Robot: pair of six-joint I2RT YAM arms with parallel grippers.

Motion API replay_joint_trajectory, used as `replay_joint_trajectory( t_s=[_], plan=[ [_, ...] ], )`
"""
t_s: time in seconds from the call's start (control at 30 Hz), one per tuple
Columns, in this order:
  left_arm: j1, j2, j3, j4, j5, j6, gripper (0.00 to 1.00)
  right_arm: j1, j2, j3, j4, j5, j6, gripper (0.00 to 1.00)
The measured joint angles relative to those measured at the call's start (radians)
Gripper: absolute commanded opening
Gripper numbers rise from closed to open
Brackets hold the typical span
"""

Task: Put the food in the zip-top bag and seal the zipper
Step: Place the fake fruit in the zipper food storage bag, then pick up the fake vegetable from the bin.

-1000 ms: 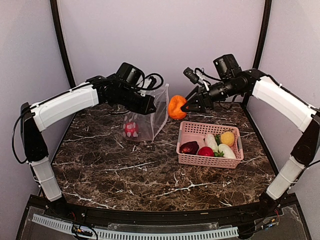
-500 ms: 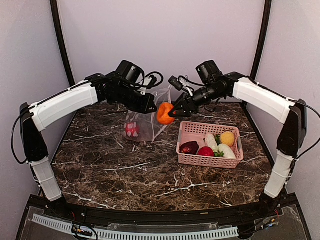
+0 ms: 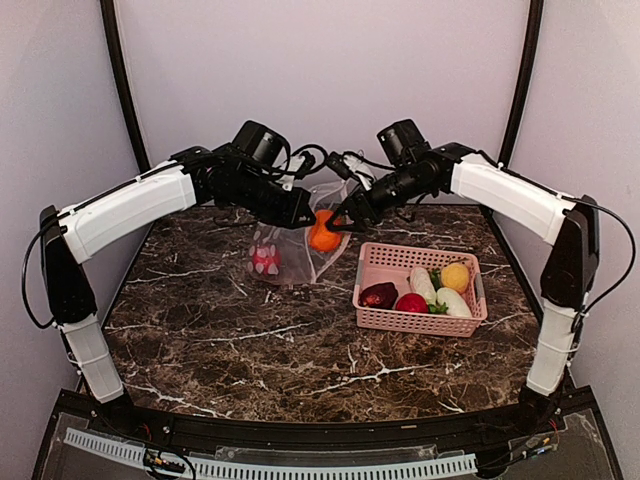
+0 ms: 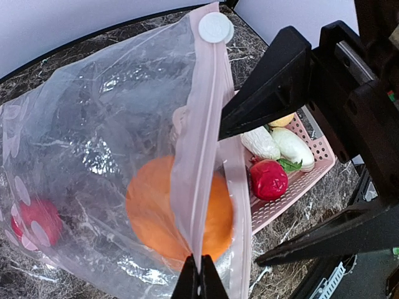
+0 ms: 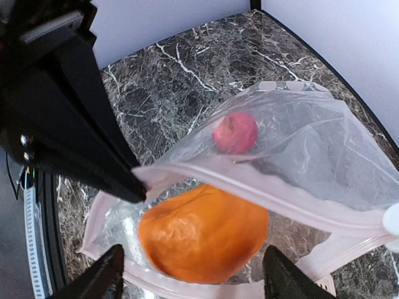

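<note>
Looking down from the top external view: my left gripper (image 3: 303, 212) is clamped on the upper rim of the zip-top bag (image 3: 285, 250). The bag stands on the marble table (image 3: 250, 340) with its mouth lifted toward the right. My right gripper (image 3: 340, 220) is at that mouth, the orange piece (image 3: 322, 232) at its tips. A red piece (image 3: 263, 258) lies low inside the bag. Just right of the bag, the pink basket (image 3: 375, 262) holds a maroon piece (image 3: 379, 295), a red leafy-topped piece (image 3: 411, 303), two white-green pieces (image 3: 422, 283) and a yellow piece (image 3: 455, 276).

Left wrist view: my fingertips are pinched closed on the zipper (image 4: 206, 143) — the pinkish strip runs up from them to a round white tab (image 4: 213, 27). The orange piece shows through the clear wall, inside the bag. The right gripper's black fingers stand wide at the mouth.

Right wrist view: my two fingers sit spread wide, one on each side of the orange piece, which is within the open mouth — whether they press on it I cannot tell. The red piece lies deeper in the bag, apart from the orange one.
</note>
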Motion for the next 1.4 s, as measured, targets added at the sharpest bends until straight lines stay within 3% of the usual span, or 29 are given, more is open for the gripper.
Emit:
replay_joint_trajectory(
  t_s=[0.07, 0.27, 0.37, 0.67, 0.83, 1.03, 1.4],
  plan=[
    [-0.001, 0.000, 0.000, 0.002, 0.001, -0.005, 0.01, 0.010, 0.012, 0.031, 0.004, 0.012, 0.012, 0.95],
    [-0.002, 0.000, 0.000, 0.005, -0.021, -0.009, 0.01, 0.016, -0.003, 0.035, 0.000, 0.026, 0.022, 0.94],
    [-0.002, 0.000, 0.000, 0.005, -0.037, -0.008, 0.01, 0.015, -0.077, -0.017, 0.000, 0.042, 0.005, 0.99],
    [-0.002, 0.000, -0.005, 0.010, -0.048, -0.008, 0.01, -0.041, -0.399, -0.249, 0.017, 0.140, -0.076, 0.99],
    [-0.002, -0.004, -0.054, 0.042, -0.050, -0.008, 0.01, -0.135, -0.422, -0.356, -0.011, 0.176, -0.115, 0.88],
    [-0.002, -0.024, -0.129, 0.064, -0.057, -0.008, 0.01, -0.195, -0.420, -0.524, -0.075, 0.332, -0.146, 0.78],
    [-0.002, -0.063, -0.206, 0.127, -0.055, -0.004, 0.01, -0.270, -0.223, -0.499, -0.152, 0.403, -0.081, 0.66]
  ],
)
